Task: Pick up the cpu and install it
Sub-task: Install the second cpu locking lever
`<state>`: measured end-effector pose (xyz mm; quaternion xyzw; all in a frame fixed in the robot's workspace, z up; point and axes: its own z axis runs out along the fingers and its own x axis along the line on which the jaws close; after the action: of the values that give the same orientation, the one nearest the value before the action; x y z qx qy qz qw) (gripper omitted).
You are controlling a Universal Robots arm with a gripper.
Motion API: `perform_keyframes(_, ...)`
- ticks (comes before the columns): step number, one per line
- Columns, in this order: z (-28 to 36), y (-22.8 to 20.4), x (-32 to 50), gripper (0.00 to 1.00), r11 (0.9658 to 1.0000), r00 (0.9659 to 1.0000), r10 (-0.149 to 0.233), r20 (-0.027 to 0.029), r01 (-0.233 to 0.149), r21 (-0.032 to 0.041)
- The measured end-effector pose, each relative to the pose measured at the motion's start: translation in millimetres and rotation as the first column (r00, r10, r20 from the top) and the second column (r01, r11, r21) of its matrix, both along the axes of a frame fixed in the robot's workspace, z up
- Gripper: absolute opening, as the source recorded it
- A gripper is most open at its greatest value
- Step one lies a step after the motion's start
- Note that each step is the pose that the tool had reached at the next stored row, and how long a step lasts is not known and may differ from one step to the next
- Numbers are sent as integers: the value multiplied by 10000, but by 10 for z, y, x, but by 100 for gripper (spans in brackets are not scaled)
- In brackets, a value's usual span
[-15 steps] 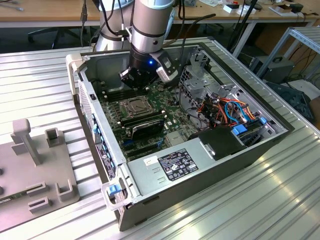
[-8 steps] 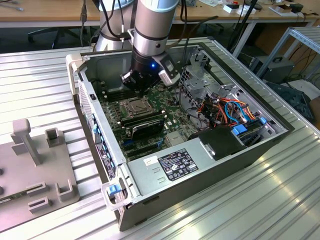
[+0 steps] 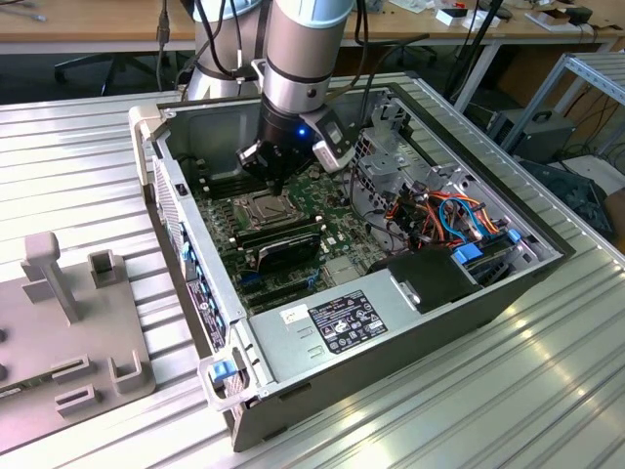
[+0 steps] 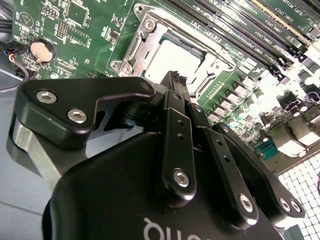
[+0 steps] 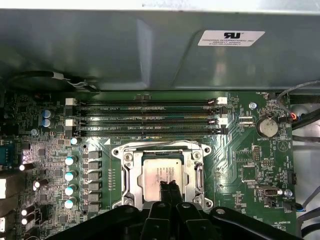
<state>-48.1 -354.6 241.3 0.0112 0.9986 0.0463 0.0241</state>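
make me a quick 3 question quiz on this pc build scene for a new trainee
1. True or false: the cpu lies in the metal-framed socket on the motherboard.
2. In the first wrist view, the gripper is: A) over the cpu, fingers together B) beside the coin battery C) outside the computer case.
3. In the first wrist view, which long parts lie between the socket and the case wall?

Key: 1 true. 2 A. 3 the memory slots.
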Motion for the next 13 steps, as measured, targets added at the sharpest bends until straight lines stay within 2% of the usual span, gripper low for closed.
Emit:
perform_keyframes(2,0,-12,0,11,10000,10000,1,0,-1,0)
perform_keyframes(13,0,-12,22,11,10000,10000,1,0,-1,-1)
